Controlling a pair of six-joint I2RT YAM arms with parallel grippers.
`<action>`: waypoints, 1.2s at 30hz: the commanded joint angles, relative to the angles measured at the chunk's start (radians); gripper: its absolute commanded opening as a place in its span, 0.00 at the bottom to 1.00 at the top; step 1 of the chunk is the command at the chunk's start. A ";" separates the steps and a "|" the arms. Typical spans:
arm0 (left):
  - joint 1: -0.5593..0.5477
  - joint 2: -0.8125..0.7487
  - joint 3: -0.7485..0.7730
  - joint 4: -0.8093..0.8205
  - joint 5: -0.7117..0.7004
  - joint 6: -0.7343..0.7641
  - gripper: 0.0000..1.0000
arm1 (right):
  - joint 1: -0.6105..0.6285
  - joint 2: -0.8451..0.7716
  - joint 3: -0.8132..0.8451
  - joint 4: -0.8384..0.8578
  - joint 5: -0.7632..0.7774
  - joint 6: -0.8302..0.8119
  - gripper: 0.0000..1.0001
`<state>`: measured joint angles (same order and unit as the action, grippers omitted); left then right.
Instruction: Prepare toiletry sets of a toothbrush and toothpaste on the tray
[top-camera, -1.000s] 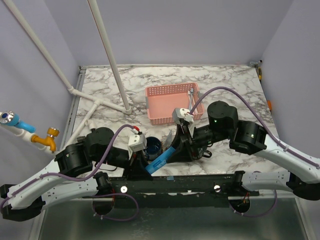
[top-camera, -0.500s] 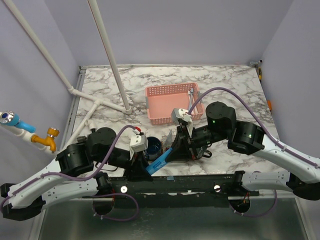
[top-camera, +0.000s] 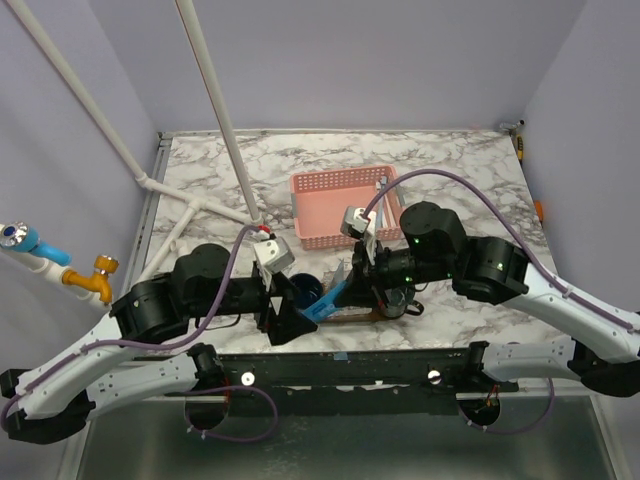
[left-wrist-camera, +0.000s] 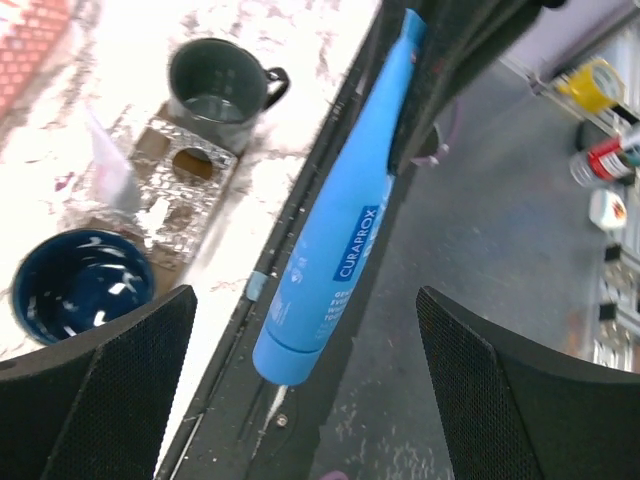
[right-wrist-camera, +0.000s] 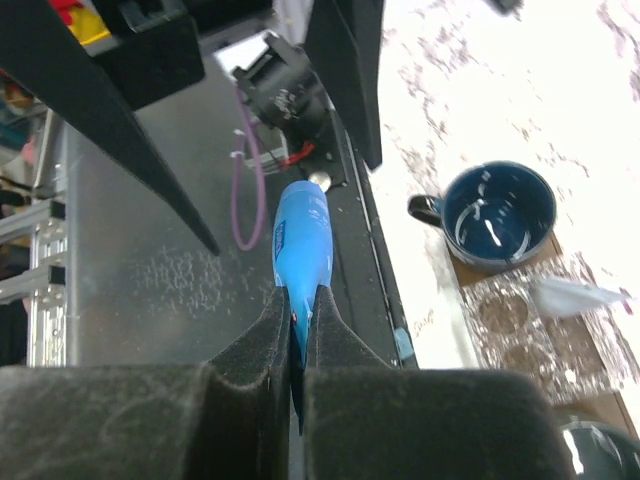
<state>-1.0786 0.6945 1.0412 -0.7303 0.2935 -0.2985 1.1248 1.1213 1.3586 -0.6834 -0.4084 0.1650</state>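
A blue toothpaste tube (top-camera: 322, 303) hangs in the air over the table's near edge, cap end pointing down towards the left arm. My right gripper (right-wrist-camera: 296, 300) is shut on the tube's (right-wrist-camera: 301, 240) flat crimped end. My left gripper (left-wrist-camera: 305, 400) is open, its two fingers wide on either side of the tube's cap (left-wrist-camera: 290, 350) without touching it. The brown tray (left-wrist-camera: 170, 260) lies beneath, partly covered by a clear plastic pack (left-wrist-camera: 185, 165). No toothbrush can be made out for certain.
A dark blue cup (left-wrist-camera: 80, 285) and a grey-green mug (left-wrist-camera: 215, 80) stand by the tray. The pink basket (top-camera: 345, 205) sits behind the arms with white items at its right end. White pipes (top-camera: 215, 110) cross the back left. The black frame rail (top-camera: 340, 370) runs under the tube.
My left gripper opened, let go of the tube's cap end and moved towards the back of the table. My right gripper shut on the flat end and carried the tube slightly down and towards the back.
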 joint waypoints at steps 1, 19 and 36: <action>0.083 0.028 0.043 -0.027 -0.101 -0.016 0.90 | 0.006 0.007 0.082 -0.137 0.170 0.042 0.01; 0.423 0.050 0.003 0.006 -0.092 -0.063 0.90 | 0.005 0.131 0.238 -0.534 0.559 0.259 0.01; 0.456 -0.010 -0.094 0.038 -0.257 -0.065 0.90 | -0.016 0.335 0.307 -0.567 0.754 0.311 0.01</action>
<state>-0.6281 0.6998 0.9695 -0.7116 0.0841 -0.3592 1.1194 1.4242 1.6188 -1.2430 0.2790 0.4637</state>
